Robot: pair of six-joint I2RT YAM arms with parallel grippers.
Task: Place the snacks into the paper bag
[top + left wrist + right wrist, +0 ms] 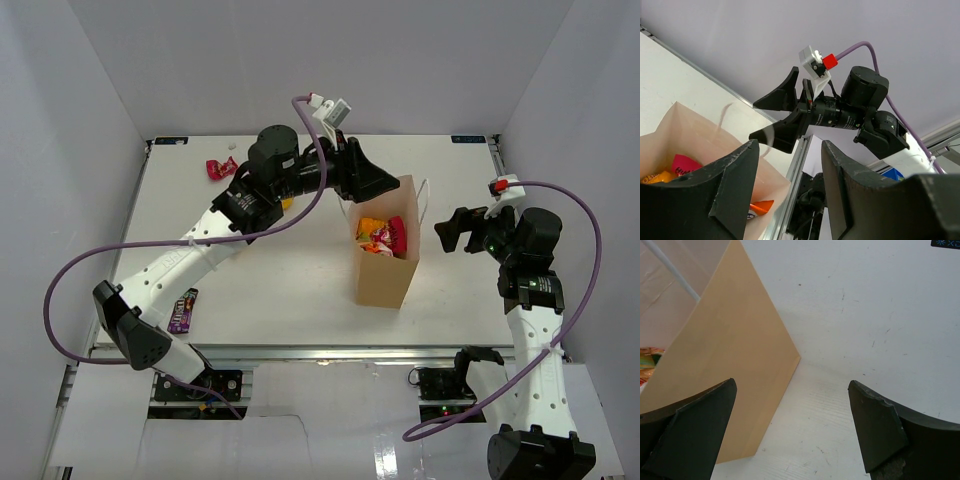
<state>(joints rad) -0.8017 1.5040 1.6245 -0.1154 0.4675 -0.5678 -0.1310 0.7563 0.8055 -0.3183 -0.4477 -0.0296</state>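
White table (280, 280), snacks (380, 237) half-hidden in paper bag (385, 275)

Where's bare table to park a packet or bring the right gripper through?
Widest bare table: near side, between the purple packet and the paper bag. Also free: far right corner beyond the right gripper. Crowded: the bag's mouth by the left gripper, and the narrow gap between bag and right gripper.

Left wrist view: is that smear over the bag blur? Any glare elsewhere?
Left wrist: the white handle of the paper bag looks smeared and see-through, likely motion blur; the right gripper beyond is sharp. Right wrist: even light, soft shadow at the bag's foot. Top: flat light, no glare on the table.
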